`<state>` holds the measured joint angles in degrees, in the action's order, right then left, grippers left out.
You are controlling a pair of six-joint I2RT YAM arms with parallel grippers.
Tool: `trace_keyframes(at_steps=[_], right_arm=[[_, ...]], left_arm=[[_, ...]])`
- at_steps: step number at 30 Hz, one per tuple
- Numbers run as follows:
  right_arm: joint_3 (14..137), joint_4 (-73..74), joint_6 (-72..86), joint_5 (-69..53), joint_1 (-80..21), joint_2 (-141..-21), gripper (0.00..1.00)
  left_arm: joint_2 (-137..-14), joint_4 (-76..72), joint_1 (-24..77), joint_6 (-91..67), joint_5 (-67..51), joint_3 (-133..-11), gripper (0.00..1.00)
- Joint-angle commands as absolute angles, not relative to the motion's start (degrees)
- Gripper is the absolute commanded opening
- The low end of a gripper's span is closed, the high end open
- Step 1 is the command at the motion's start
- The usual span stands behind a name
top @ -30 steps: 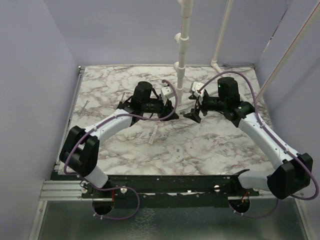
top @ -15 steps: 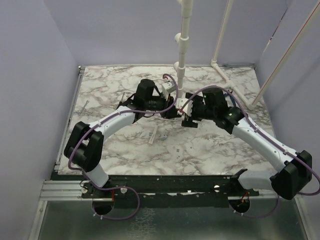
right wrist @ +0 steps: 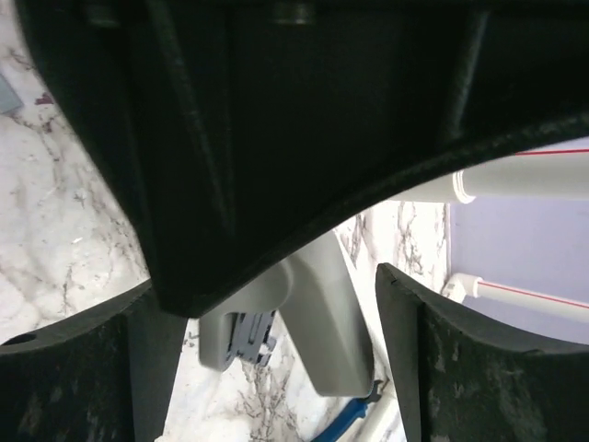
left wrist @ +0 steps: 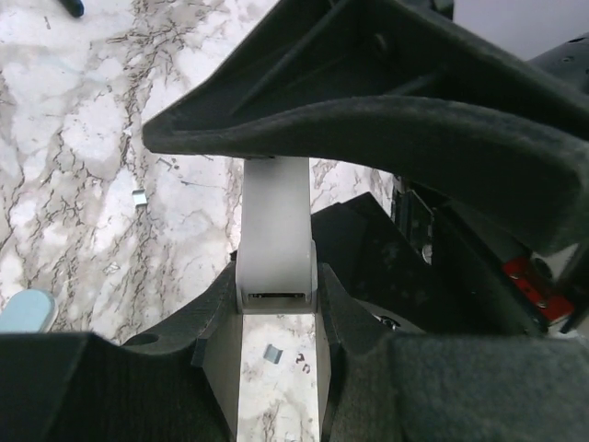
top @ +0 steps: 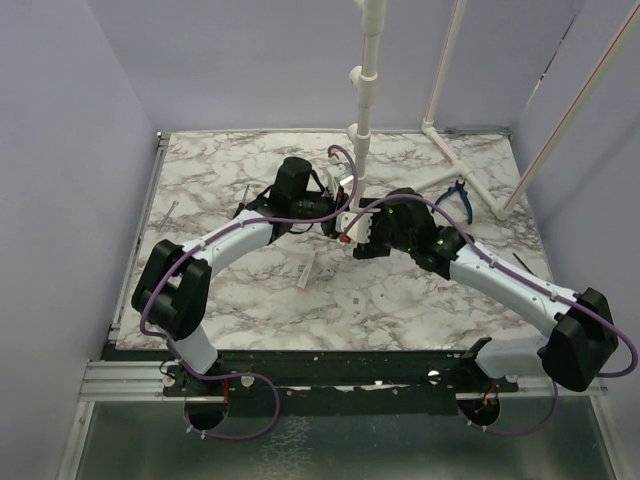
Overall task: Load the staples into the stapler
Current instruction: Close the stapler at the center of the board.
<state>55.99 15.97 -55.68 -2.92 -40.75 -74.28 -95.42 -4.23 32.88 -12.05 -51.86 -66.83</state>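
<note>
The stapler (left wrist: 274, 230), small and white, is clamped end-on between my left gripper's (left wrist: 276, 308) fingers and held above the table. In the top view my left gripper (top: 338, 213) and right gripper (top: 358, 238) meet at the table's middle. In the right wrist view the stapler (right wrist: 322, 308) hangs open, its grey-blue inner part showing, between my right gripper's (right wrist: 276, 318) spread fingers with gaps on both sides. A thin pale strip, the staples (top: 308, 269), lies on the marble in front of the left gripper.
Blue-handled pliers (top: 455, 192) lie at the back right, also showing in the right wrist view (right wrist: 342, 422). White pipes (top: 365, 90) stand at the back centre. Small metal bits (left wrist: 138, 196) dot the marble. A light blue object (left wrist: 23, 309) lies at the left wrist view's edge.
My right arm has turned and lowered its gripper beside the left gripper and the stapler, uncovering the pliers. The left gripper has shifted slightly right.
</note>
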Motion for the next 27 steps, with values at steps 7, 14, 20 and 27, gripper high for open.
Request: trace_keyframes(at_steps=[7, 14, 20, 27], right_arm=[[55.4, 12.2, -56.9, 3.2, -41.9, -75.3, 0.64], [51.6, 9.8, -58.5, 4.4, -42.2, -73.4, 0.40], [49.6, 7.9, -58.0, 5.2, -42.3, -72.2, 0.01], [47.7, 5.2, -54.7, 2.9, -42.2, -71.6, 0.01]], left_arm=[[-94.6, -6.0, 32.8, -11.6, -56.9, -66.3, 0.00], [-94.7, -5.9, 32.8, -11.1, -57.4, -65.9, 0.00], [-95.0, -6.6, 32.8, -9.4, -57.7, -64.3, 0.00], [-95.9, -4.0, 32.8, -3.8, -59.0, -63.3, 0.00]])
